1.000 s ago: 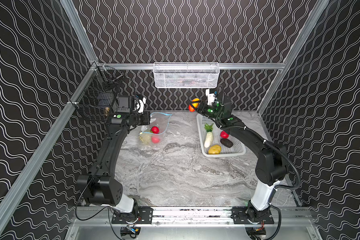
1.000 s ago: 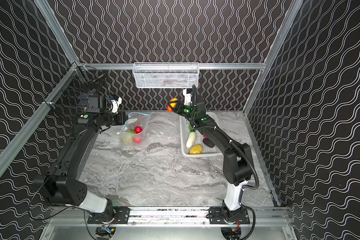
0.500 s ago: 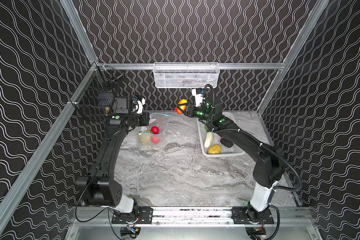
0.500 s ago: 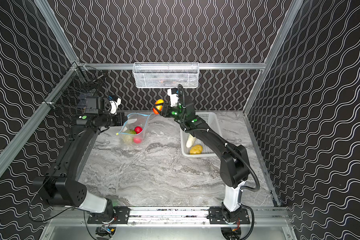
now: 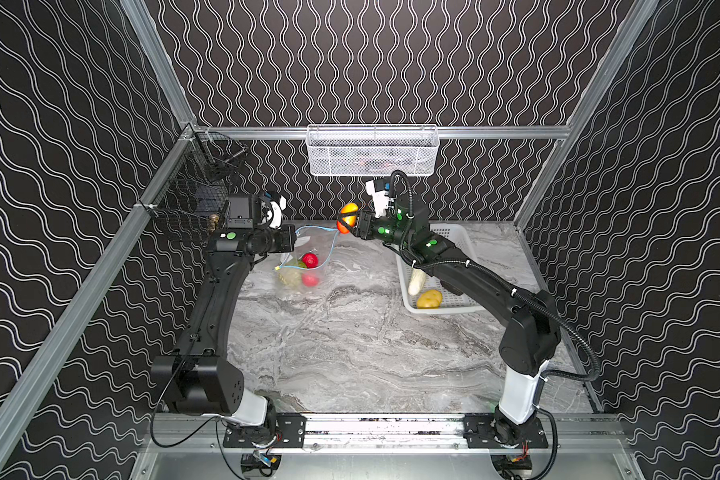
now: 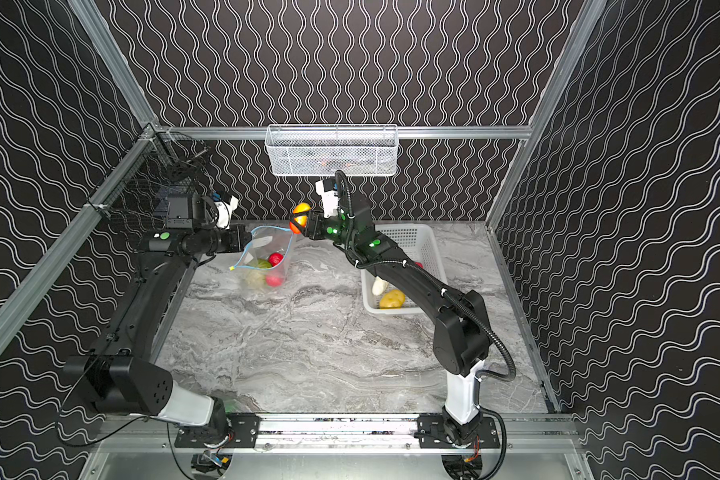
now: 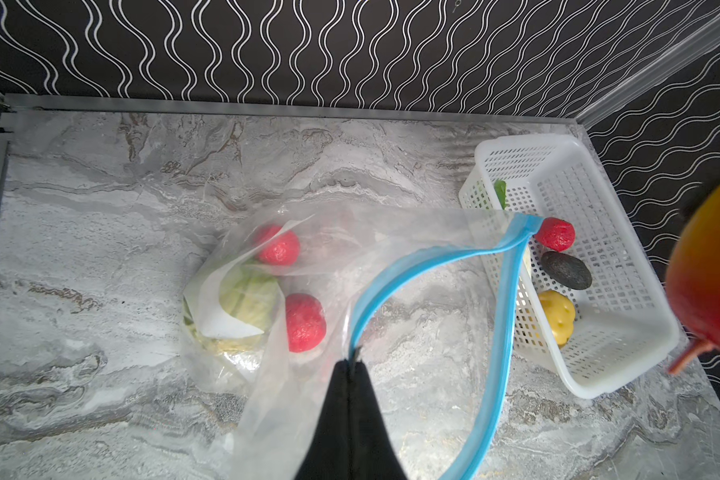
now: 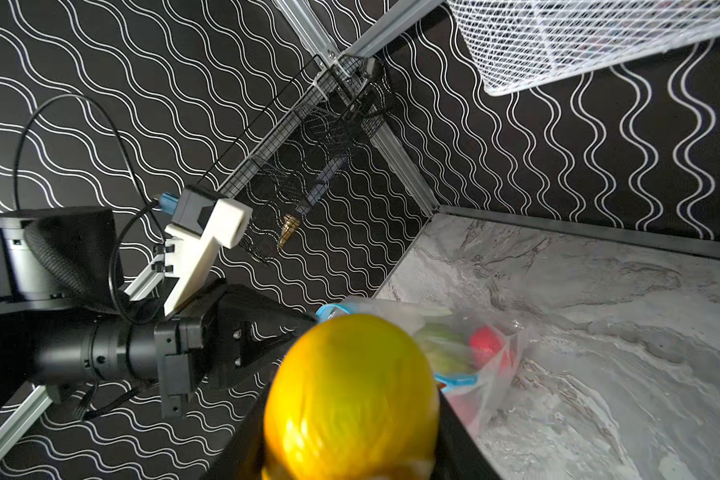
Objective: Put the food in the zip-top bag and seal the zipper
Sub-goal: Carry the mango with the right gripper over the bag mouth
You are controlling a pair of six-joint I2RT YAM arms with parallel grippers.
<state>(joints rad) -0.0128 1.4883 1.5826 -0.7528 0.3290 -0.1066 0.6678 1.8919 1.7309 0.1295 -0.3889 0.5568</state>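
Pinching the zipper (image 7: pixel 395 266) with jaws closed, the left gripper (image 7: pixel 352 360) holds the zip-top bag (image 7: pixel 391 232) mouth-up, its white label patch (image 7: pixel 219 326) unreadable. The right gripper (image 5: pixel 348 219) clamps the orange-red fruit (image 5: pixel 350 208), yellow end up, beside that mouth.

Both top views hang high at the front and look down toward the back wall (image 5: pixel 371 62), taking in the whole marble table (image 5: pixel 350 353) from afar. My left wrist camera peers along my left claw (image 7: pixel 353 361), close over the zip-top bag (image 7: pixel 391 232) and white basket (image 7: pixel 624 332). My right wrist camera sits behind the orange-yellow fruit (image 8: pixel 350 395), facing the back left corner; all views share the bag.
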